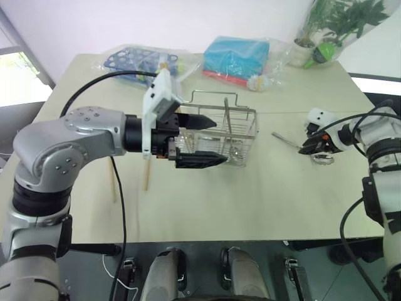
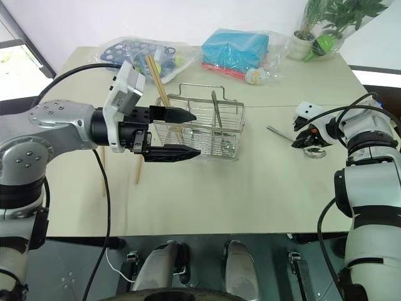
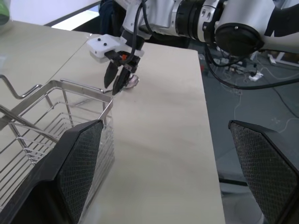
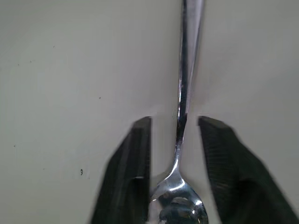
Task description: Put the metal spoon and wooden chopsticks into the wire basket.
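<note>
The metal spoon lies flat at the table's right side, and its neck shows in the right wrist view. My right gripper points down over the bowl end, fingers drawn in close on both sides of the neck. The wire basket stands mid-table with two wooden chopsticks leaning in it. Two more chopsticks lie on the table left of the basket. My left gripper hovers wide open in front of the basket's left end, holding nothing.
At the back of the table lie a blue plastic rack in clear wrap, a blue packet and a potted plant. A black cable hangs from the left arm over the table's left front.
</note>
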Controlling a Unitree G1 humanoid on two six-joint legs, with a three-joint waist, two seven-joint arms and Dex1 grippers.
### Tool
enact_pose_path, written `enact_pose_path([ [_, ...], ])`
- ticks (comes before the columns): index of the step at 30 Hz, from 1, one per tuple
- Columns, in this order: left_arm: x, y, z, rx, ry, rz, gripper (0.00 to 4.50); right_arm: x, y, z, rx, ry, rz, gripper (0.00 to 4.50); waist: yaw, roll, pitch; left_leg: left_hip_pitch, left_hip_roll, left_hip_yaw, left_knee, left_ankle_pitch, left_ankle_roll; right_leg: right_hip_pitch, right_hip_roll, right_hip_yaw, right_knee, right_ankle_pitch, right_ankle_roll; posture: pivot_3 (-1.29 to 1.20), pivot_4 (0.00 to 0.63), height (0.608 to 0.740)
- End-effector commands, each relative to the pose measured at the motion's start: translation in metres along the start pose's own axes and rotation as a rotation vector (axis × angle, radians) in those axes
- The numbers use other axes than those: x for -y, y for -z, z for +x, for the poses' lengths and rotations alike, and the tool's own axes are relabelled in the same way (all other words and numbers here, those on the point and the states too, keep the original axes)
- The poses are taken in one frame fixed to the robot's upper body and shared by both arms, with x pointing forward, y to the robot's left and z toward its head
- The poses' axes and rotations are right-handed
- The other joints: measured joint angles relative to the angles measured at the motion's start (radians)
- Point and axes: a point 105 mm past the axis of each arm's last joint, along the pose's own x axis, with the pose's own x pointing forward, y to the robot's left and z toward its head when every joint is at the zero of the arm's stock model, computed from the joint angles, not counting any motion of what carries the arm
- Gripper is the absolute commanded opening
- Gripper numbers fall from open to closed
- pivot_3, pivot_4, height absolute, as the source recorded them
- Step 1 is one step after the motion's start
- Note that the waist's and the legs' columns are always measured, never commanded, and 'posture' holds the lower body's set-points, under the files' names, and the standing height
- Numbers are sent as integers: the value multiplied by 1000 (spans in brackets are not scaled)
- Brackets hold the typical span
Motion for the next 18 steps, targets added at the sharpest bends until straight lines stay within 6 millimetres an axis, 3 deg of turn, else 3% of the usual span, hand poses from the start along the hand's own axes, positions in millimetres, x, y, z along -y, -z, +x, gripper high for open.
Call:
enact_pose_path([
  [1, 3, -12, -4, 31, -8, 46, 4500, 4, -11, -6, 26, 18, -2, 14, 0, 0, 0, 0, 0, 0, 0, 0, 0, 0, 0, 0, 0, 0, 0, 0, 150, 715],
  [10, 2, -14, -5, 38, -20, 51, 4500, 1, -10, -4, 30, -3, -27, 14, 0, 0, 0, 0, 0, 0, 0, 0, 0, 0, 0, 0, 0, 0, 0, 0, 150, 715],
  [13, 1, -15, -5, 38, -22, 50, 4500, 1, -12, -7, 47, -15, -15, 861, 0, 0, 0, 0, 0, 0, 0, 0, 0, 0, 0, 0, 0, 0, 0, 0, 150, 715],
  [18, 1, -15, -5, 36, -24, 55, 4500, -2, -20, -15, 76, -62, -56, 3273, 0, 0, 0, 0, 0, 0, 0, 0, 0, 0, 0, 0, 0, 0, 0, 0, 150, 715],
])
